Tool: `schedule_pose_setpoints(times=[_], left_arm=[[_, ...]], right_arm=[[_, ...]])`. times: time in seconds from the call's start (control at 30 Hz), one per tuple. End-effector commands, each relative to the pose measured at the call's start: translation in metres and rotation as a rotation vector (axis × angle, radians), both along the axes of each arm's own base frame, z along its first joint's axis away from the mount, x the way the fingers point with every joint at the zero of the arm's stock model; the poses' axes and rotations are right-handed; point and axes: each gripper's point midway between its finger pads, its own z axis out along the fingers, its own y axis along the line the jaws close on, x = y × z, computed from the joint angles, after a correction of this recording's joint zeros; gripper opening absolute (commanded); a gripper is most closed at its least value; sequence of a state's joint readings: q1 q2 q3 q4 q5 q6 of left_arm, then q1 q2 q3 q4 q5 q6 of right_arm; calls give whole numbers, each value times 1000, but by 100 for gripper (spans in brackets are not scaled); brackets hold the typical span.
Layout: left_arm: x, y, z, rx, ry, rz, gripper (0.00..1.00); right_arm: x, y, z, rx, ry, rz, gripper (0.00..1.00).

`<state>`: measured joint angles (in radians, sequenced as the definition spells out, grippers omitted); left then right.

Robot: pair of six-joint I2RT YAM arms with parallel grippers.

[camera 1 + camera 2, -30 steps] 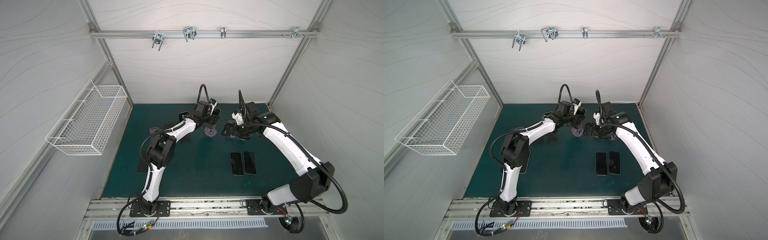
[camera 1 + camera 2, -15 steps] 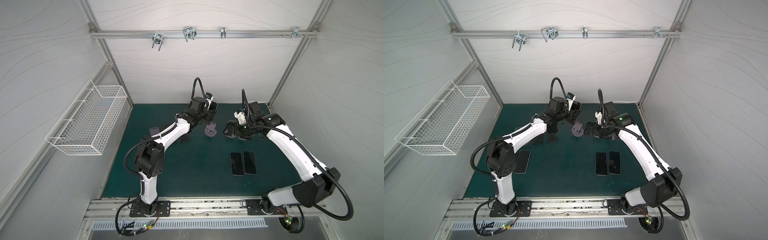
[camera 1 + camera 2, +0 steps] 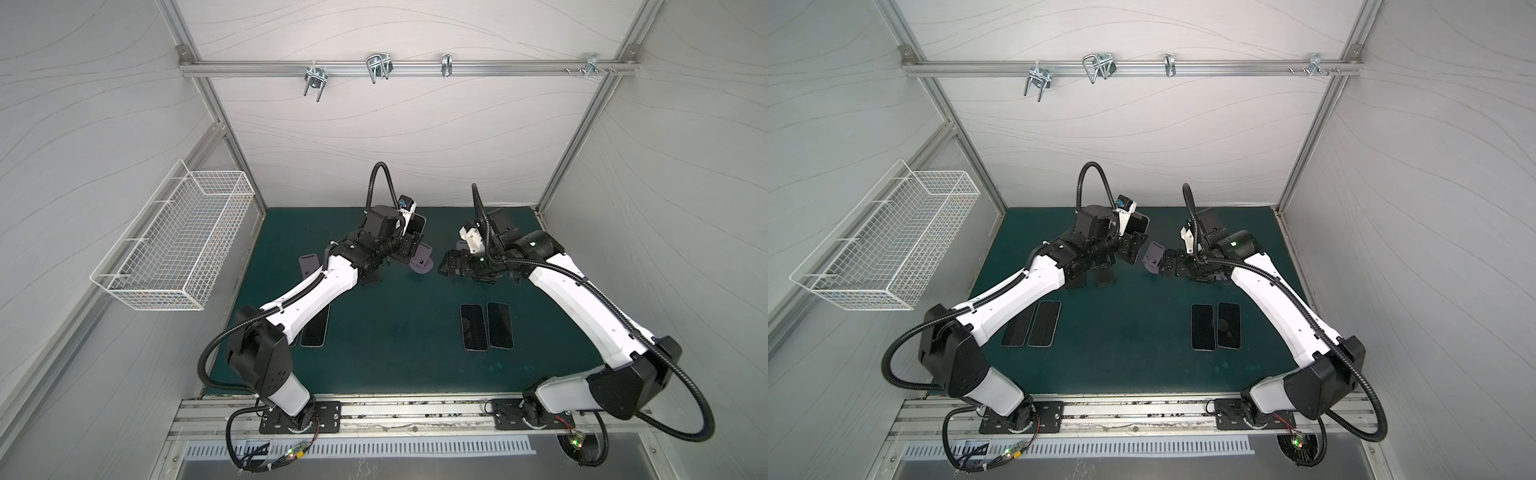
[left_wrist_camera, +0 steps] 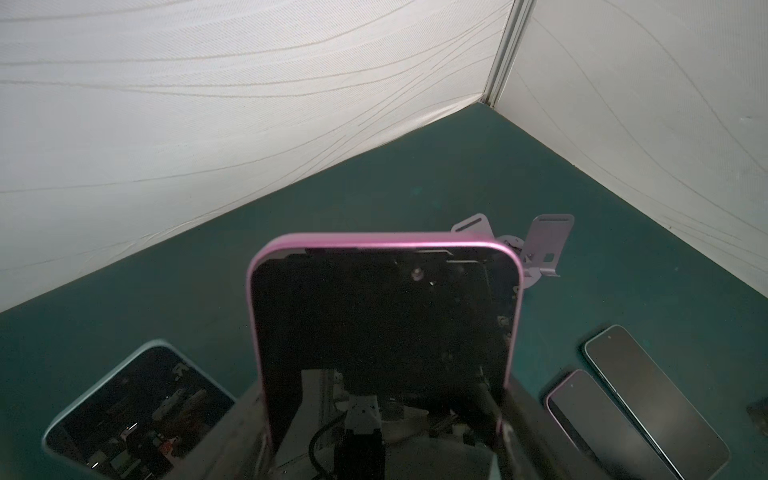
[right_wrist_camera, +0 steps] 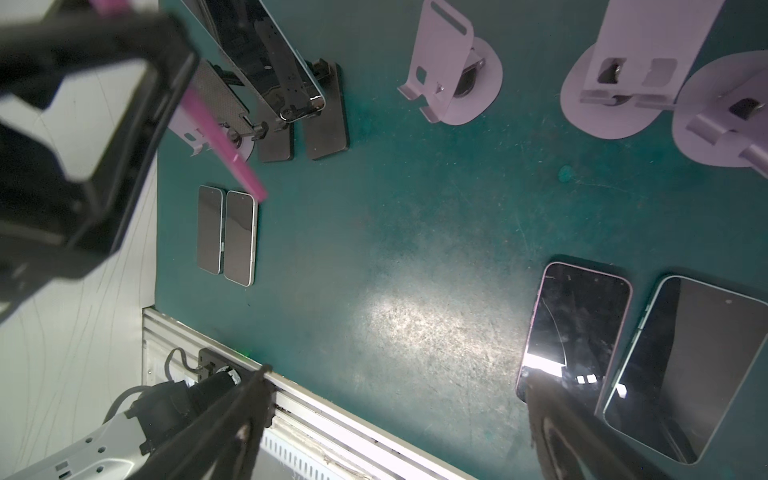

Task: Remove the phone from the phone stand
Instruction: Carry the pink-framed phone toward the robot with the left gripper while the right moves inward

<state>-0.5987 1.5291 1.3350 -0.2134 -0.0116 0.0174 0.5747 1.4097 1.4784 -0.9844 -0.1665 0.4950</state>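
Lilac stand point(image 3: 423, 257) as reference: with phone point(image 4: 386, 332) clamped in left gripper point(image 3: 405, 249), raised just beside it, carry well clear before lowering. Leave right gripper point(image 3: 451, 266), jaws apart, near stand base.

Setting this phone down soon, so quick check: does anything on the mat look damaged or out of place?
Only one thing: the pink-rimmed phone lying flat on the mat, beside a blue-rimmed phone, shows thin curved lines across its glass, possibly cracks, possibly just reflections. Nothing else stands out.
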Motion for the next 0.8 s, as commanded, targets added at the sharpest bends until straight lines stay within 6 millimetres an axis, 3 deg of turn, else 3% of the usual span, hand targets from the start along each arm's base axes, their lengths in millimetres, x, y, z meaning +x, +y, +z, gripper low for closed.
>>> schedule_pose_setpoints(times=[0.0, 0.4, 0.57, 0.77], left_arm=[[-21, 17, 27, -40, -54, 28, 60], [-92, 90, -3, -31, 27, 176, 61], [-110, 104, -24, -42, 83, 214, 61], [-124, 119, -35, -51, 97, 253, 61]], right_arm=[[7, 12, -7, 7, 8, -7, 97], [11, 53, -16, -3, 23, 69, 96], [4, 70, -23, -11, 44, 109, 95], [-1, 88, -21, -20, 34, 141, 95]])
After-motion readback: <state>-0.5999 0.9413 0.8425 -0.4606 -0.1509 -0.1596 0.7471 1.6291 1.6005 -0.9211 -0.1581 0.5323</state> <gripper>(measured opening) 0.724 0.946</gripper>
